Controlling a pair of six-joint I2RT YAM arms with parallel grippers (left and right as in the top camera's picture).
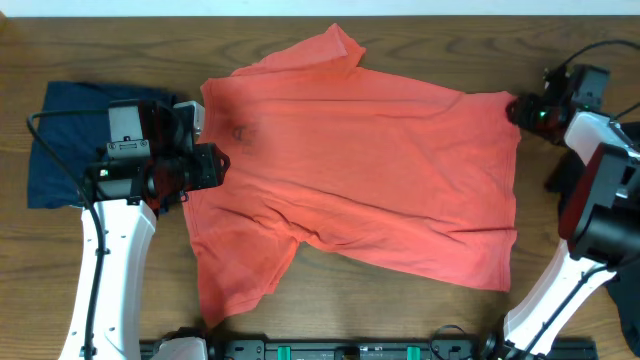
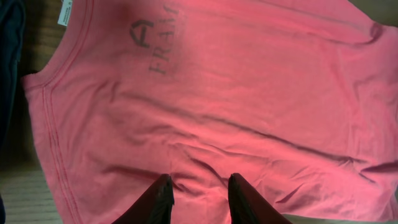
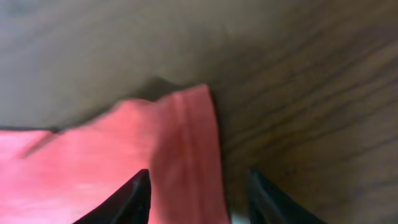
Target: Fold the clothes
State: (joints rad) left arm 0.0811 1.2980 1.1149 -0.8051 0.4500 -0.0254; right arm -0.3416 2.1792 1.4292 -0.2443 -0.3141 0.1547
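Spreading across the middle of the wooden table [image 1: 300,25] in the overhead view, the coral T-shirt [image 1: 370,170] lies mostly flat, its neck toward the left arm and its hem toward the right, with one sleeve pointing to the far edge and the other toward the near edge. A dark blue garment [image 1: 65,140] sits at the table's left end, partly under the left arm. The left gripper [image 1: 215,165] is at the shirt's neck side, and the right gripper [image 1: 515,108] is at the far corner of the hem. From the left wrist camera, the left gripper [image 2: 199,196] has its two fingers [image 2: 160,202] parted over wrinkled fabric below the collar, nothing pinched between them; a white neck label [image 2: 65,12] and a faded grey print [image 2: 158,43] show higher up, and the blue garment [image 2: 9,62] fills the left edge. From the right wrist camera, the right gripper [image 3: 199,193] is closing its part-open jaws, the stitched hem corner of the shirt [image 3: 183,149] lying between them on the wood; whether a finger [image 3: 134,199] touches the cloth I cannot tell.
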